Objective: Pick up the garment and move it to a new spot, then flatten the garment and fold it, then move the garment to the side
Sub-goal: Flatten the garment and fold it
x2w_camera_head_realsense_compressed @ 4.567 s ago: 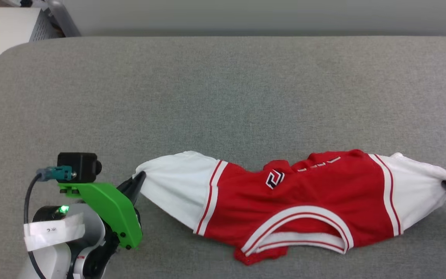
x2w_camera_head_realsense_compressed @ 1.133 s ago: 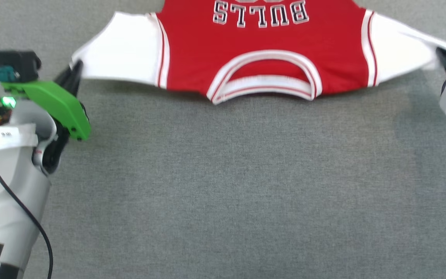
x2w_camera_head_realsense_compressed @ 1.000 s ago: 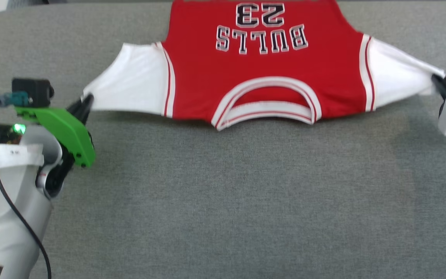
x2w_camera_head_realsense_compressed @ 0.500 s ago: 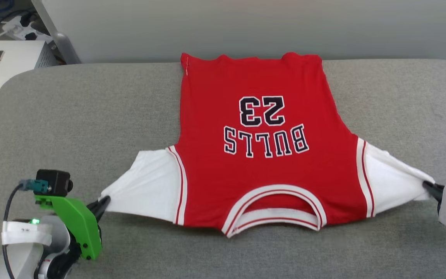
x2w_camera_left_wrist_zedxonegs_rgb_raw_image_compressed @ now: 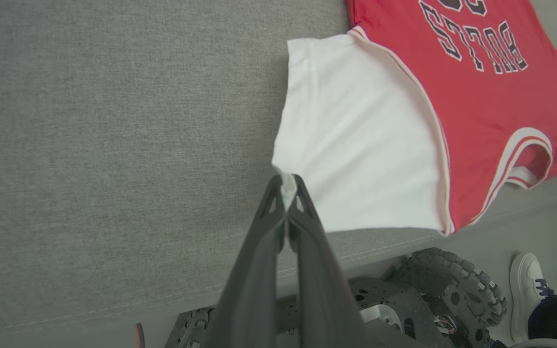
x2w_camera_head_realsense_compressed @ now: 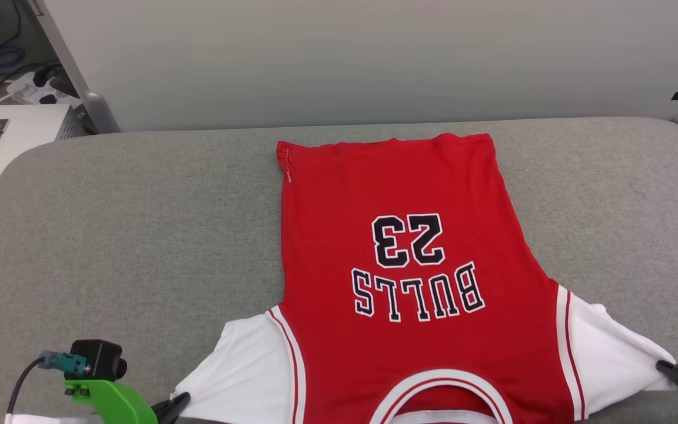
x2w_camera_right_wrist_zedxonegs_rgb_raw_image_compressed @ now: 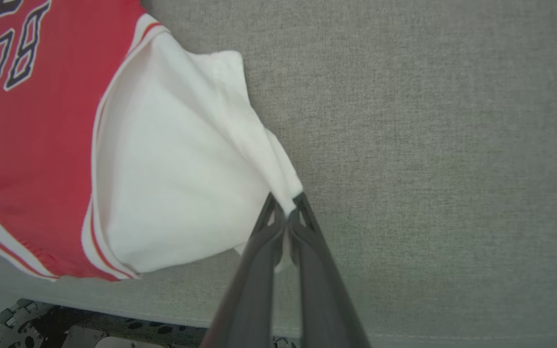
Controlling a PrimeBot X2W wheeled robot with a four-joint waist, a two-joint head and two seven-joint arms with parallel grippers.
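Note:
The garment lies spread front-up on the grey cushioned surface, its hem at the far side and its collar at the near edge, with black "BULLS 23" lettering upside down to me. My left gripper is shut on the tip of the garment's left white sleeve; in the left wrist view the gripper pinches the cloth. My right gripper is shut on the tip of the right white sleeve, with cloth pinched at the gripper. Both sleeves are pulled outward.
A pale wall rises behind the surface. A white cabinet with a handle stands at the far left, with cables on the floor behind it. Below the near edge, the robot's wheeled base and a person's shoe are visible.
The garment went from bunched up to spread flat with its lettering showing. Both grippers drew the sleeves toward the near edge and keep their hold. The head camera has tilted upward.

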